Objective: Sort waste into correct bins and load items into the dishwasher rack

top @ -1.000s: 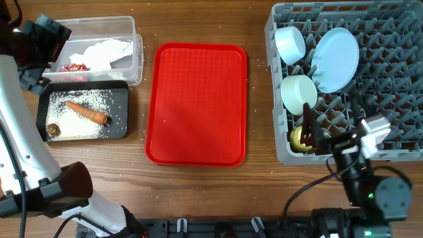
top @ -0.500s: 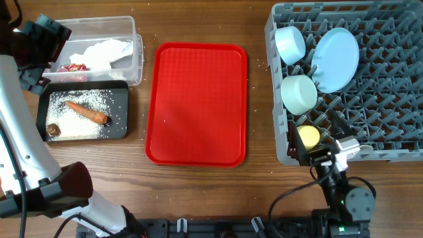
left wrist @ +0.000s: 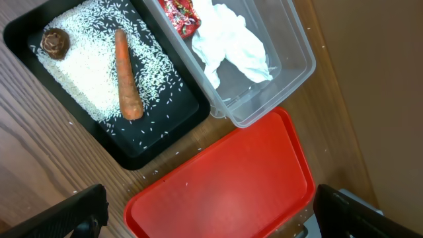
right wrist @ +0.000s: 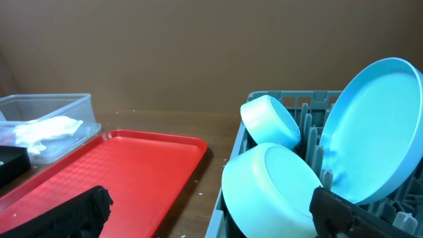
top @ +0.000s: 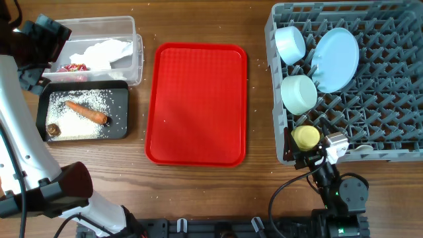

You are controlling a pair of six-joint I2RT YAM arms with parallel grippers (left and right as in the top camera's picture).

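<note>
The grey dishwasher rack (top: pixel 370 99) holds two pale bowls (top: pixel 289 43) (top: pixel 299 93), a blue plate (top: pixel 335 58) and a yellow cup (top: pixel 306 137) in its front left corner. My right gripper (top: pixel 316 157) hangs open right over that corner, facing the bowls (right wrist: pixel 277 188) and plate (right wrist: pixel 373 132). The clear tub (top: pixel 135 39) contains a white napkin (top: pixel 102 51) and a red wrapper (top: pixel 73 67). In the black tray (top: pixel 122 129) lie rice, an orange stick (top: pixel 87 112) and a brown lump (top: pixel 53 130). My left gripper (top: pixel 46 36) is open, high above the bins.
A flat red serving tray (top: pixel 196 104) lies between the bins and the rack, with nothing on it. Stray rice grains dot the wood around the black tray (left wrist: pixel 142 152) and the red tray's edges. The rack's right end holds only upright pegs.
My right gripper has come down at the rack's front left corner, over the yellow cup standing there. The left arm has not moved.
</note>
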